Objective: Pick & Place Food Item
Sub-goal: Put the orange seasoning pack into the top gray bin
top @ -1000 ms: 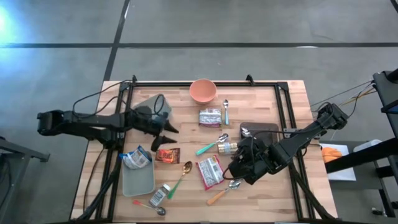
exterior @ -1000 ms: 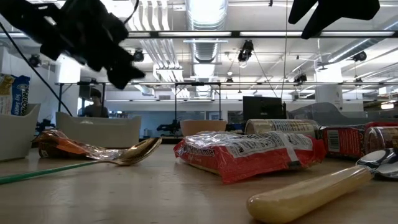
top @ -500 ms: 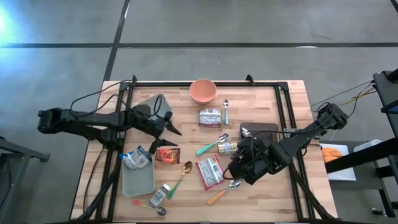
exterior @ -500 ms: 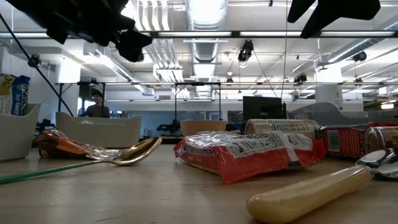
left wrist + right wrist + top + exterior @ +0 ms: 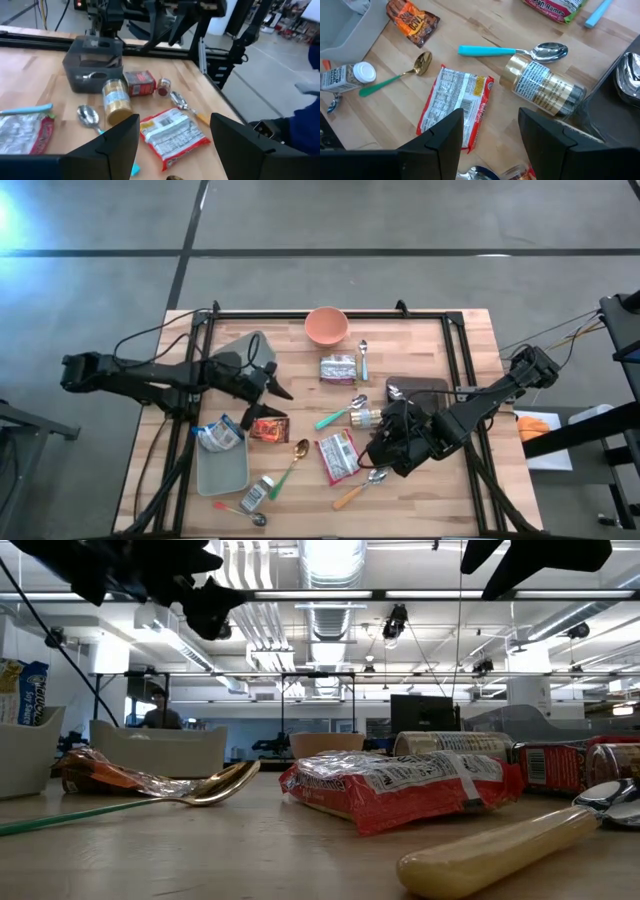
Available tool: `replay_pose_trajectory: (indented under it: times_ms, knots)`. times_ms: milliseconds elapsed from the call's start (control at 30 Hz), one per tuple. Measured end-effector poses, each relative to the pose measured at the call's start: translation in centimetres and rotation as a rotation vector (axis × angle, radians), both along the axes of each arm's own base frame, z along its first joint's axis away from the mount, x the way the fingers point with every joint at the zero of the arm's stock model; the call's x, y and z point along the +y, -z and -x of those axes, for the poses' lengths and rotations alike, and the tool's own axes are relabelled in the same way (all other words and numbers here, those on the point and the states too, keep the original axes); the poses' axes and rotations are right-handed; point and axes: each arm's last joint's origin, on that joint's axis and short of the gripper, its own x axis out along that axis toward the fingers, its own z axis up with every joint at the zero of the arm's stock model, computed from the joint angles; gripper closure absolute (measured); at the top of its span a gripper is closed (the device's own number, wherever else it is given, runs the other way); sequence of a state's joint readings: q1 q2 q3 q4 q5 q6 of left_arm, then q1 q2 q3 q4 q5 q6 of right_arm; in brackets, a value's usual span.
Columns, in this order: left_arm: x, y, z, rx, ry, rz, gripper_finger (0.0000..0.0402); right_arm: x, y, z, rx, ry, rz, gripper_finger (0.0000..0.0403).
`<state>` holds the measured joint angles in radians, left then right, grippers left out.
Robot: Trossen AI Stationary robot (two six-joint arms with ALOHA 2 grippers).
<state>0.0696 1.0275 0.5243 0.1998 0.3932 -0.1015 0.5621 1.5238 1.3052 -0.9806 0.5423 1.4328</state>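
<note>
You are working under bright, even overhead light: in the low view the ceiling strip lights (image 5: 330, 560) blow out to near white, and both arms read against them as plain black silhouettes. From above, a bluish-white glare spot (image 5: 8, 215) flares at the floor's far left edge, while the table (image 5: 470, 330) is evenly lit with only soft, short shadows beneath the arms. In the low view the nearest spoon handle (image 5: 500, 855) is in focus. In the left wrist view your own fingers (image 5: 107, 150) are clean-edged dark shapes and the room behind is soft. The right wrist view is crisp, with a sharp highlight on the spoon bowl (image 5: 550, 51).
</note>
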Motion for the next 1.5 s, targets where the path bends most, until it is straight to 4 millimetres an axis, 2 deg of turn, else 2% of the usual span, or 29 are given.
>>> replay_pose_trajectory:
  times_ms: [167,533,667,900,1033,1200,1500]
  knots:
    - [-0.3,0.0,0.0,0.033,0.015,0.097,0.0155,0.0,0.0,0.0,-0.008,0.021,-0.015,0.0214]
    - [-0.3,-0.1,-0.1,0.156,-0.098,0.429,0.0155,0.0,0.0,-0.1,-0.003,-0.027,0.025,0.0214]
    - [-0.4,-1.3,-0.2,0.231,-0.077,0.423,0.0155,0.0,0.0,-0.2,0.004,-0.05,0.044,0.0214]
    - [-0.5,-2.1,-1.2,0.481,-0.12,0.251,0.0155,0.0,0.0,-0.3,0.02,-0.107,0.08,0.0214]
    - [-0.6,-0.9,-2.1,0.605,-0.104,0.243,0.0155,0.0,0.0,-0.3,0.021,-0.116,0.088,0.0214]
    - [-0.9,1.6,-3.0,0.714,0.035,0.215,0.0155,0.0,0.0,-0.3,0.021,-0.119,0.095,0.0214]
    - [-0.7,5.8,-4.7,0.814,0.1,0.063,0.0155,0.0,0.0,-0.3,0.03,-0.157,0.12,0.0214]
